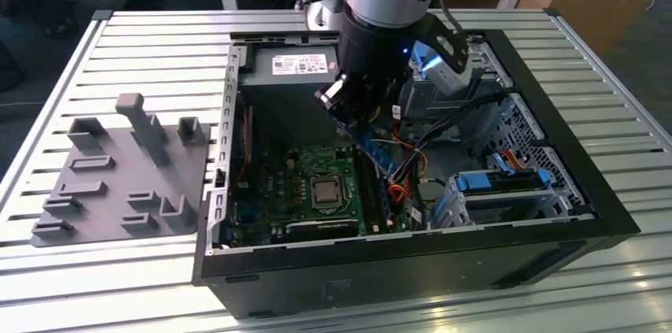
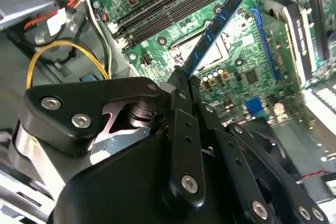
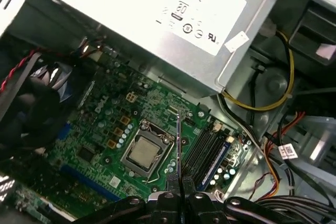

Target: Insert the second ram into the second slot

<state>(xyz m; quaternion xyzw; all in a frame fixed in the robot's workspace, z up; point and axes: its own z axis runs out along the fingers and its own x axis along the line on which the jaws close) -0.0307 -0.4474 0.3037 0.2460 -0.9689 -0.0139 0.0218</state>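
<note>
Clamping one end of the second ram [image 2: 215, 30], the closed fingers [image 2: 180, 95] hold it above the motherboard [image 2: 247, 77], unseated. Seating likely demands its edge parallel to the memory slots [image 2: 173, 3] beyond, with even pressure along its length.

Open black case [image 1: 420, 278] on slatted table [image 1: 157, 34], grey fixture [image 1: 105, 207] at the exterior view's left, green motherboard [image 1: 275, 191] with CPU [image 1: 324, 190] lower centre, power supply [image 1: 299, 61] above it, blue brackets [image 1: 504, 180] lower right, yellow cable [image 3: 273, 104] in the first wrist view
</note>
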